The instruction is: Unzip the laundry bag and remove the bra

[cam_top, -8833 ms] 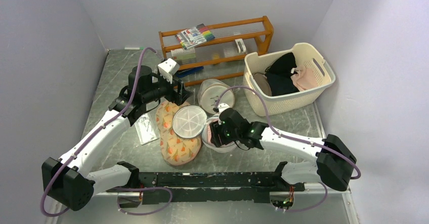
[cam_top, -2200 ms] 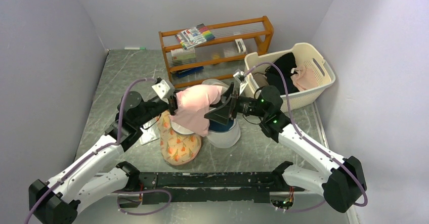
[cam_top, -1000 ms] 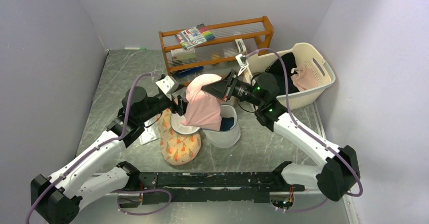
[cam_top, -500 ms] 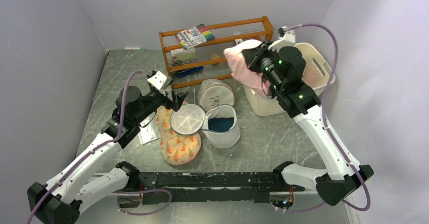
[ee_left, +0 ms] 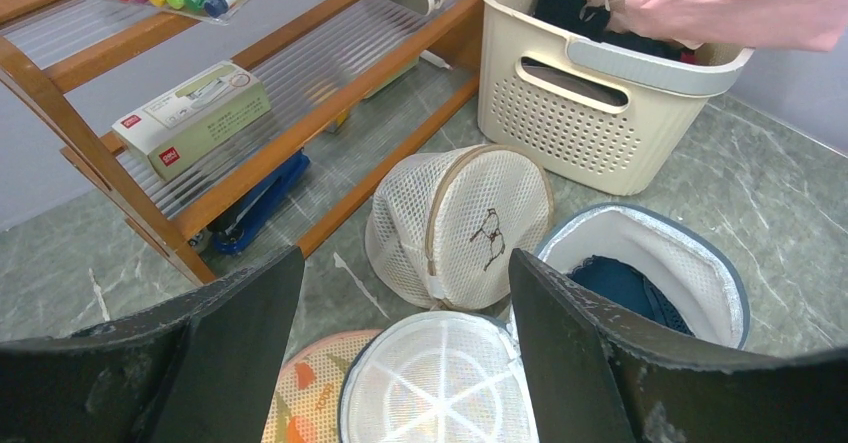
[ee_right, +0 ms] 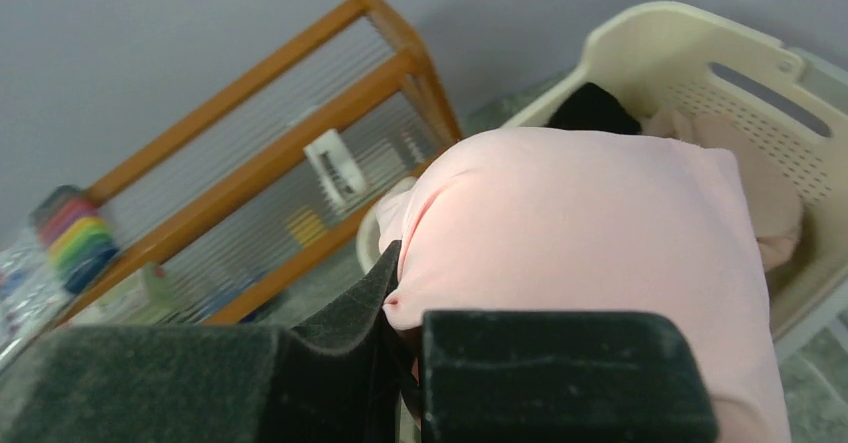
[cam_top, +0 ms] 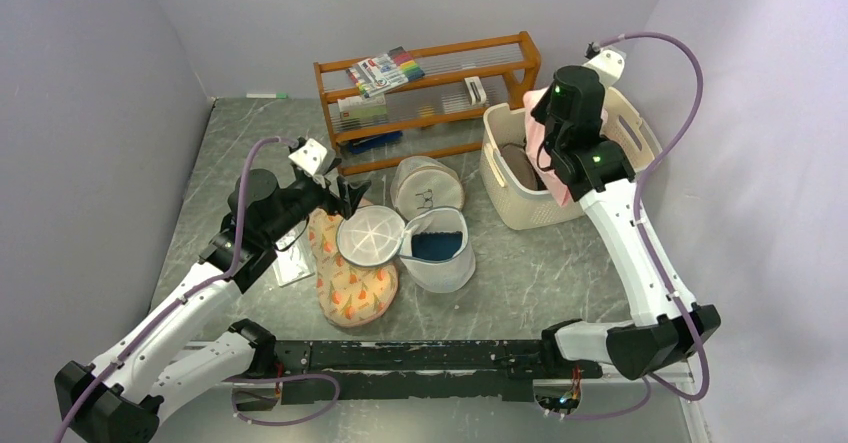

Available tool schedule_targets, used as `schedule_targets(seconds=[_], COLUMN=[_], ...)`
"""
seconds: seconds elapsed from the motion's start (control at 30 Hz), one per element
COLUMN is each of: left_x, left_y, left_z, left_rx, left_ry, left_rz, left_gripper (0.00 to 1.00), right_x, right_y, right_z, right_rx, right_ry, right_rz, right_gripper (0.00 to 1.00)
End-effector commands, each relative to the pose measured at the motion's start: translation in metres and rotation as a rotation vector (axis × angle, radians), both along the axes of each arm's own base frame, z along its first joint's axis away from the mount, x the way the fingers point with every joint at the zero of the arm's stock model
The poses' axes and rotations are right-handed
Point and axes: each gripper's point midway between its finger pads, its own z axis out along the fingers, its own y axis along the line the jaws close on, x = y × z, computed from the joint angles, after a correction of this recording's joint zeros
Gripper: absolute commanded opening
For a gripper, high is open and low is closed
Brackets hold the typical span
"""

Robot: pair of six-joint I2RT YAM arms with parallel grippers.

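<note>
The soft pink fabric bra (ee_right: 590, 233) is pinched in the closed right tool (ee_right: 400, 298) above the cream perforated plastic basket (cam_top: 515, 203) at the upper right of the overhead frame; the round white mesh laundry bag (cam_top: 440, 268) is lying unzipped on the counter (cam_top: 540, 283) at centre, near the wide-open, empty left tool (ee_left: 405, 263). The release is judged best made once the drooping fabric is lowered inside the rim, with the jaws parted fully before being raised straight up.

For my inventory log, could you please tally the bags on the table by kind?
Round mesh bags: 2, the open bag and the printed bag
Floral pouch: 1
Total: 3
</note>
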Motion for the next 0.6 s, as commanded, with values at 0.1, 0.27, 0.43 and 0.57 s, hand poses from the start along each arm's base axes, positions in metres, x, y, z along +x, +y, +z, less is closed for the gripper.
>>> schedule_targets(seconds=[0.1,0.27,0.43,0.57], left_x=[0.002,0.007,0.008,0.009], left_y=[-0.003,-0.004,-0.01,-0.016], left_z=[0.011,0.002,-0.003,-0.014], left_rx=[-0.027,-0.008,0.004,-0.004], left_ry=[-0.022,0.007,0.002,-0.051], left_rz=[-0.013,-0.005,-0.039,-0.119], left_gripper=[0.86,0.86,0.86,0.86], right_x=[0.011,0.027,0.056,0.075], right_y=[-0.033,-0.051,-0.056,-0.053], right_z=[-0.037,-0.075,-0.114,-0.148], right_rx=[0.018,0.048,0.153,0.227], right_ry=[0.1,0.188,0.305,0.397], right_rz=[-0.098,-0.129,-0.062,-0.055], right_gripper=[0.0,0.0,0.0,0.0])
